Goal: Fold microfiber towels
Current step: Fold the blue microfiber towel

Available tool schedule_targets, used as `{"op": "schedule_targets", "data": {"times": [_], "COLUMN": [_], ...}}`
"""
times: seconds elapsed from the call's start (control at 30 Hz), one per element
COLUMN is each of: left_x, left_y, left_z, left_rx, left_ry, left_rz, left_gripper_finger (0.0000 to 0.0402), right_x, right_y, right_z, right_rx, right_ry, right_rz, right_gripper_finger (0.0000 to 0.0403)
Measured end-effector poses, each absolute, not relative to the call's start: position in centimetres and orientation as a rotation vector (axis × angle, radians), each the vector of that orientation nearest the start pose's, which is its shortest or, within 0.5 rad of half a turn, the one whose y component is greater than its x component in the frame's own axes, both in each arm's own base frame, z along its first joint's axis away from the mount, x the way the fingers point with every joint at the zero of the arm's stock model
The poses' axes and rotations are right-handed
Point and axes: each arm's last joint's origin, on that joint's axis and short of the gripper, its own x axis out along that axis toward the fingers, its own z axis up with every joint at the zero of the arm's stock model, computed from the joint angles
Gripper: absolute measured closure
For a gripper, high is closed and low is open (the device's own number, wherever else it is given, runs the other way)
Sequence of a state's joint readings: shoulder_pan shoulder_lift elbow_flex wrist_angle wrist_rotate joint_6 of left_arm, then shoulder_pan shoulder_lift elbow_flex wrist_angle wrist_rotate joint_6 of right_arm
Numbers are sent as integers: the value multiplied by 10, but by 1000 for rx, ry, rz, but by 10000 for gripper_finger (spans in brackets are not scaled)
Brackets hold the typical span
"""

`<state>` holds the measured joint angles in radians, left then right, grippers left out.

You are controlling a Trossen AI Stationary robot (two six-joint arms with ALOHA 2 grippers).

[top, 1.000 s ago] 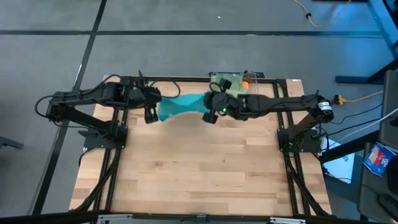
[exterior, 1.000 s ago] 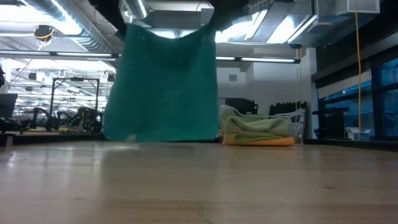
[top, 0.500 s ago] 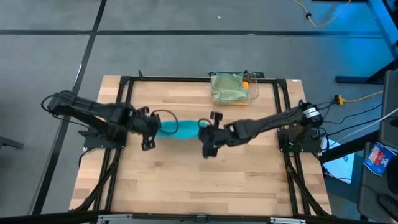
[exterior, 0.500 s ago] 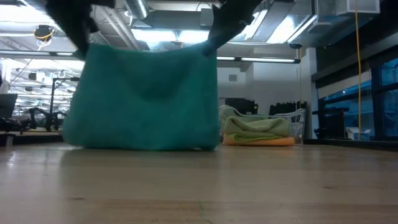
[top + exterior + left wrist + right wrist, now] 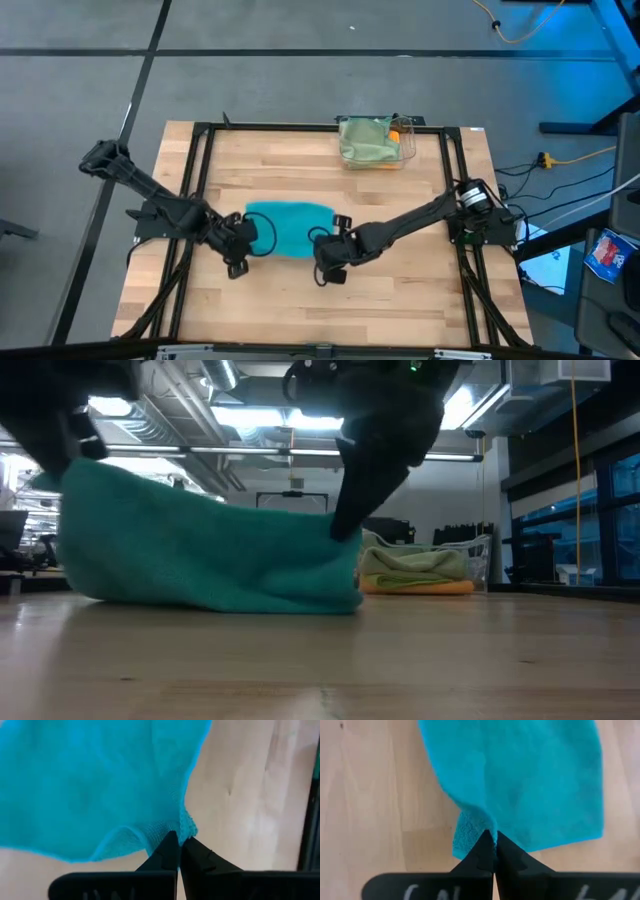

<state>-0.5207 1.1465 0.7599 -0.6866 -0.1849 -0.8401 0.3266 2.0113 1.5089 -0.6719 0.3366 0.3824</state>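
Note:
A teal microfiber towel [image 5: 290, 227] lies spread across the middle of the table. Its far part rests on the wood and its two near corners are held up. My left gripper [image 5: 243, 243] is shut on the near-left corner and my right gripper [image 5: 325, 247] on the near-right corner. In the low view the towel [image 5: 210, 555] slopes down from the left gripper [image 5: 72, 452] toward the lower right gripper [image 5: 345, 532]. Green and orange towels [image 5: 368, 140] lie piled in a clear bin at the far edge. My left gripper pinches the towel's near-left corner [image 5: 186, 826] between its two fingertips, slanting down from the near left. That corner is lifted and the cloth runs down from it onto the table. My right gripper pinches the near-right corner [image 5: 470, 834] between its fingertips, slanting down from the near right. This corner sits low above the wood, with a small flap bunched beside the fingers.
The clear bin [image 5: 402, 148] stands at the far edge, right of centre, and shows in the low view [image 5: 470, 550] behind the towel. Bare wood lies between the towel and the near edge [image 5: 320, 310]. Black frame rails [image 5: 190, 200] run along both sides.
Both grippers have come down and toward the near edge, tipping to point more steeply down. The teal towel, which hung below them as a curtain at the far side, has been drawn along; its lower part now lies on the table and it slopes instead of hanging.

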Motion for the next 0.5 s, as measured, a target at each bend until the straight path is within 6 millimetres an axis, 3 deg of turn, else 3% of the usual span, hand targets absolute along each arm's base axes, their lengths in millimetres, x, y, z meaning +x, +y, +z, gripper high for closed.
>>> {"op": "schedule_targets", "data": {"times": [0.2,0.4,0.5], "left_x": [172,171,175], "left_y": [-108,-104,-98], "left_z": [213,206,206], "left_rx": [-501,-468,-439], "left_ry": [1121,1112,1102], "left_rz": [134,158,167], "left_gripper_finger": [402,402,402], "right_x": [395,406,412], "right_y": [126,125,114], "right_z": [189,193,195], "right_rx": [38,-6,-18], "right_ry": [1057,972,948], "right_rz": [-255,-175,-172], "right_gripper_finger": [403,403,403]}}
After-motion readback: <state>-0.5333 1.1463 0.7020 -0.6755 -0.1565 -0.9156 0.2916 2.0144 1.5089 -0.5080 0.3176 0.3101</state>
